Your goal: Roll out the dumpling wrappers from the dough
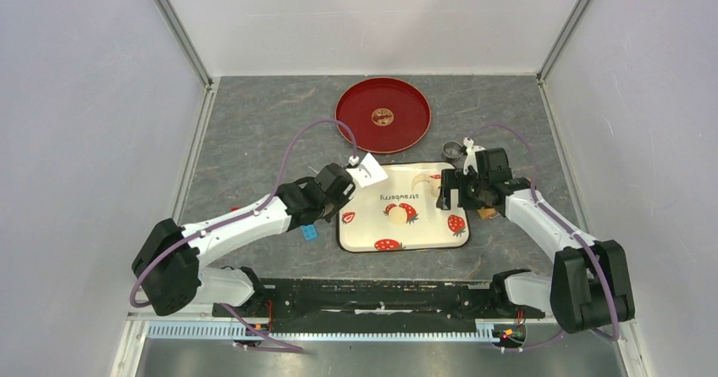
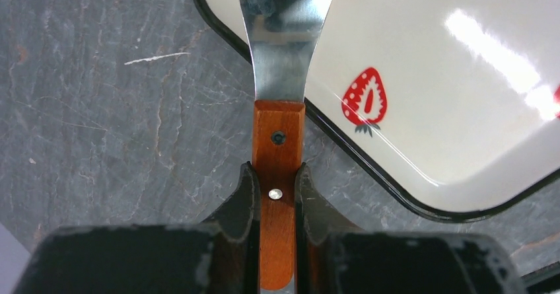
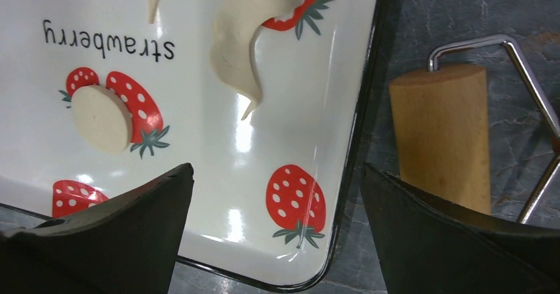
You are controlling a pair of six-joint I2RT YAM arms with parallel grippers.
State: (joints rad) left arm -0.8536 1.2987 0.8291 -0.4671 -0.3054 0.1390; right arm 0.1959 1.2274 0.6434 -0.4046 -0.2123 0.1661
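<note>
Centrally, a cream enamel tray [image 3: 358, 132] printed with strawberries and the word "strawberry" lies on the grey stone-patterned table [image 1: 254, 131]. One dumpling wrapper [image 3: 101, 117], a small flat round disc of pale dough, rests near the middle of the tray and partly covers a printed strawberry. Apart from it, toward the tray's far side, lies an irregular leftover dough sheet [image 3: 247, 36] with curved cut edges and a pointed tip.

The left gripper [image 2: 277, 185] is pressed together on the wooden handle of a spatula [image 2: 285, 43]. The steel blade reaches forward over the tray's left rim.

The right gripper [image 3: 275, 175] hangs over the tray's right-hand near corner with its fingers spread wide and nothing between them. Just outside the rim on that side, a wooden roller [image 3: 439, 129] on a bent wire frame rests on the table.

Beyond the tray sits a round red plate [image 1: 406, 97] with a gold emblem at its centre. A small metal ring [image 1: 453, 149] lies near the tray's far right corner. A small blue object [image 1: 310, 232] lies beside the left arm; what it is cannot be told.
</note>
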